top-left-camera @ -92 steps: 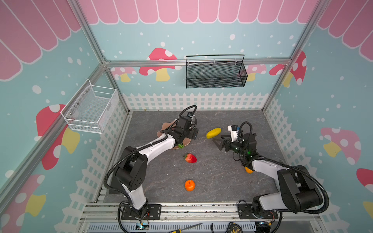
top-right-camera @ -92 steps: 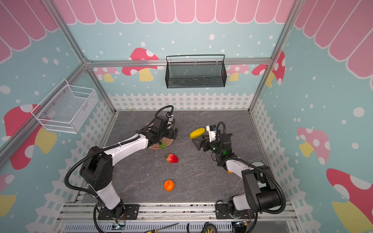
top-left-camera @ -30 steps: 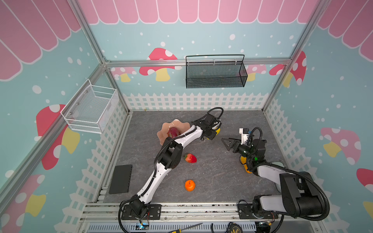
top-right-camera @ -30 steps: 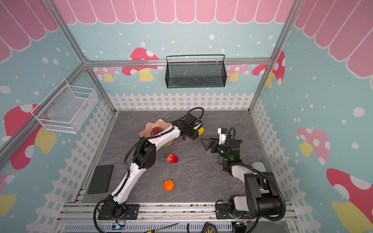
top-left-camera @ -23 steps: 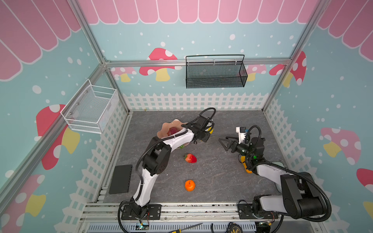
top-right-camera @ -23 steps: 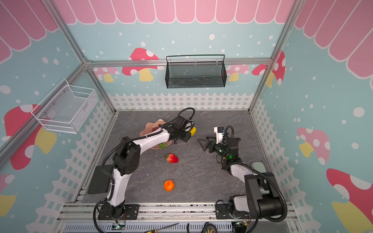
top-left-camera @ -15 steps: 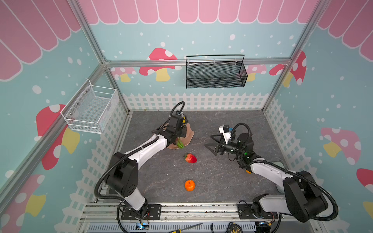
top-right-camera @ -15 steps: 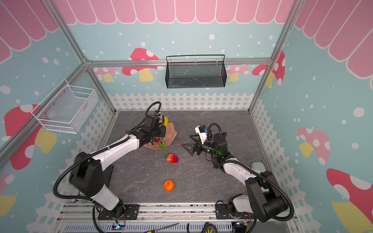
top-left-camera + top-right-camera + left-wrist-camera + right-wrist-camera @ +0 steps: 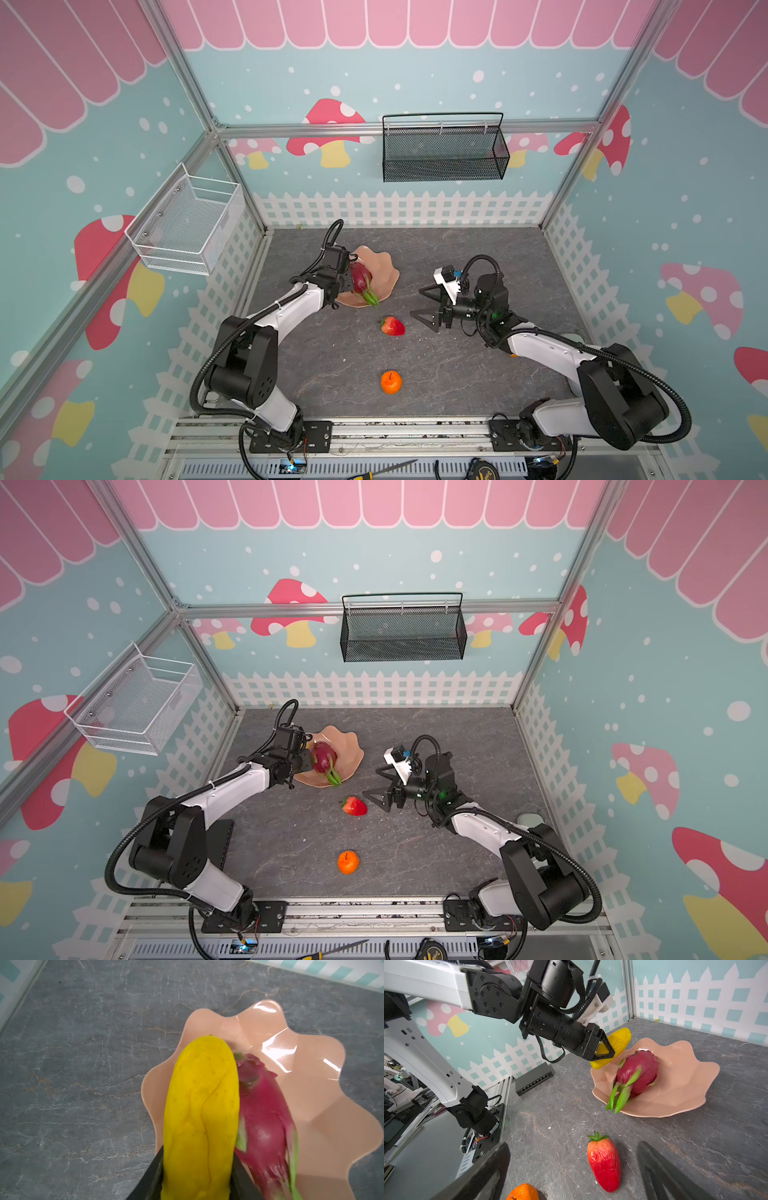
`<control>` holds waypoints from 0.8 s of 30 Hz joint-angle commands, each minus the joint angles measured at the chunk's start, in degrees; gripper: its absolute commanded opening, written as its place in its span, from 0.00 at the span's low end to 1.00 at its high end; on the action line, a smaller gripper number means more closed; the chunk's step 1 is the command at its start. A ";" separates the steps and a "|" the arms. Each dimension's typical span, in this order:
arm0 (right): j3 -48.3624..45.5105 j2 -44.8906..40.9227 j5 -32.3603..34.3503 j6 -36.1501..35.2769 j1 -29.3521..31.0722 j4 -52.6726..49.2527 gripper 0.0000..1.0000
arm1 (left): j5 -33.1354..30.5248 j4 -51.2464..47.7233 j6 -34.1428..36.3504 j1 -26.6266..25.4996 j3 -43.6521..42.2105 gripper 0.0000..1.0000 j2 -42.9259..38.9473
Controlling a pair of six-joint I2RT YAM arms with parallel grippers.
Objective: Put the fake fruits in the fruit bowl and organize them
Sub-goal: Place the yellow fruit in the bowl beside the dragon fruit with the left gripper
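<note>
- Pinching the yellow oblong fruit (image 9: 201, 1115) by one end, the left gripper (image 9: 607, 1049) holds it at the fruit bowl (image 9: 685, 1076) rim, seemingly to lay it beside the dragon fruit (image 9: 637, 1072) resting inside.
- Right gripper (image 9: 428, 305), jaws spread, faces the strawberry (image 9: 392, 325), ready for it.
- Three seconds earlier, the yellow fruit lay on the table (image 9: 457, 374) near the right gripper.

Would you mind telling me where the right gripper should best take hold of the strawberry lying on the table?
Grip the strawberry across the middle of its red body, coming down from above on the right arm's side. It lies flat on the table, its long axis roughly in line with the open right gripper, so the jaws would likely close on its two long flanks. The tapered tip looks more likely to slip.
</note>
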 commanded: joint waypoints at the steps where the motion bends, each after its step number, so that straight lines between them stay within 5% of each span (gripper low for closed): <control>1: 1.28 0.03 0.09 -2.10 0.31 -1.25 0.98 | 0.71 -0.94 -1.89 0.42 3.46 0.40 2.58; 17: 1.88 -0.11 1.73 -3.26 0.31 -3.27 0.98 | 0.42 -0.26 -4.31 1.66 5.84 0.46 8.26; 24: 2.11 0.00 3.17 -3.34 0.29 -4.39 0.98 | 0.39 -0.31 -3.44 1.77 5.64 0.56 6.49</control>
